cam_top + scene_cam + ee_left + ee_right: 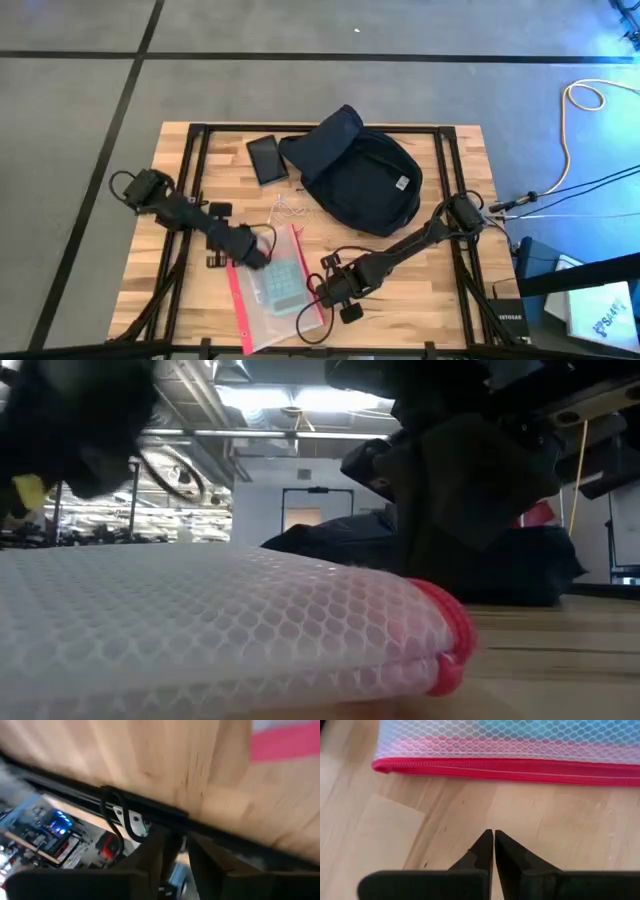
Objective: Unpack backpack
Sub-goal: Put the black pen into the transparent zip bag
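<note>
High view. One backpack (362, 180), dark navy, lies at the far centre of the wooden table (455, 300), white logo patch toward the right. One black phone-like slab (267, 159) lies just beside the backpack's left edge. One clear mesh zip pouch (275, 290), red-edged with a teal item inside, lies at the near centre. One thin white cord (288, 209) lies between pouch and backpack. The left gripper (256, 254) sits at the pouch's far left edge; the right gripper (325, 291) sits at the pouch's right edge. Both grippers are well apart from the backpack, which lies beyond them. Bare wood shows at the table's left and right near corners.

Low view. The pouch fills the foreground, its red edge to the right; the backpack lies behind it, partly hidden by a dark arm.

Left wrist view. The left gripper's fingers (150, 860) stand nearly together, holding nothing, over the table's edge and black frame.

Right wrist view. The right gripper's fingers (482, 851) are pressed tip to tip, empty, over bare wood just short of the pouch's red zip edge.
</note>
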`<state>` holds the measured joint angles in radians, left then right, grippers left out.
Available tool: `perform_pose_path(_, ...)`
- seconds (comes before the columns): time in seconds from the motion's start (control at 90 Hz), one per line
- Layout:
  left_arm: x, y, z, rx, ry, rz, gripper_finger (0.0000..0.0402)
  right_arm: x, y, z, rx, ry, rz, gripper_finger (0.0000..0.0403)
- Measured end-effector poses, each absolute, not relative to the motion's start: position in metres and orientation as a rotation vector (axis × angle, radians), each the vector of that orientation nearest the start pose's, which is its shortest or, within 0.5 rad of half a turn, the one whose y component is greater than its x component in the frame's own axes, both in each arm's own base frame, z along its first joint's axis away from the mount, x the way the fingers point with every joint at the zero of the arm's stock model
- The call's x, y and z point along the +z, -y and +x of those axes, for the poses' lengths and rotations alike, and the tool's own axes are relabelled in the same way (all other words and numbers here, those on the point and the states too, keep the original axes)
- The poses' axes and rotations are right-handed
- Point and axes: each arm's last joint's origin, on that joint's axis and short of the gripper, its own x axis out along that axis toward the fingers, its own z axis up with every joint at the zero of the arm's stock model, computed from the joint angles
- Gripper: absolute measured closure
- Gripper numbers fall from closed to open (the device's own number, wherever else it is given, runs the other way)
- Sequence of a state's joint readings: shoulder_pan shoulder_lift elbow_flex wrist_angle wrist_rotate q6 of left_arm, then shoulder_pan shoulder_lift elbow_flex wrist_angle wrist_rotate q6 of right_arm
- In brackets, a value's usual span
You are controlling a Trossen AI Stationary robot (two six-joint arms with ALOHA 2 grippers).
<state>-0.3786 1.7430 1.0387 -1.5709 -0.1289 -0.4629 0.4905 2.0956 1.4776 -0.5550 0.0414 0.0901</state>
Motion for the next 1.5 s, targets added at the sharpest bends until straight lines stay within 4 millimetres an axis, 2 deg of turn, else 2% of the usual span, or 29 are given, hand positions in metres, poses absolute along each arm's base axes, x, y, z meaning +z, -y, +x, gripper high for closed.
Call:
perform_pose_path(0.078,0.174,0.058,0.217,0.318,-2.226,0.178,0.0319,0.150,-0.196,0.376,0.349,-1.157,-0.240,0.0402)
perform_pose_path(0.244,0.167,0.013,0.216,0.431,-2.289,-0.026,0.0327,0.150,-0.192,0.378,0.428,-1.182,-0.163,0.0402)
perform_pose_path(0.356,0.166,-0.012,0.215,0.421,-2.317,-0.191,0.0333,0.150,-0.192,0.378,0.447,-1.185,-0.161,0.0402)
perform_pose_path(0.522,0.164,-0.046,0.211,0.416,-2.322,-0.246,0.0343,0.150,-0.190,0.379,0.443,-1.186,-0.156,0.0402)
perform_pose_path(0.711,0.155,-0.078,0.195,0.441,-2.330,-0.434,0.0359,0.150,-0.190,0.379,0.442,-1.186,-0.155,0.0402)
perform_pose_path(0.8,0.144,-0.084,0.185,0.434,-2.315,-0.502,0.0365,0.149,-0.189,0.378,0.444,-1.200,-0.154,0.0402)
perform_pose_path(0.956,0.130,-0.087,0.165,0.436,-2.370,-0.467,0.0367,0.148,-0.187,0.374,0.437,-1.252,-0.164,0.0402)
perform_pose_path(1.233,0.127,-0.095,0.164,0.451,-2.369,-0.511,0.0368,0.147,-0.184,0.374,0.426,-1.258,-0.171,0.0402)
perform_pose_path(1.5,0.121,-0.095,0.163,0.461,-2.393,-0.580,0.0400,0.147,-0.184,0.373,0.422,-1.270,-0.180,0.0402)
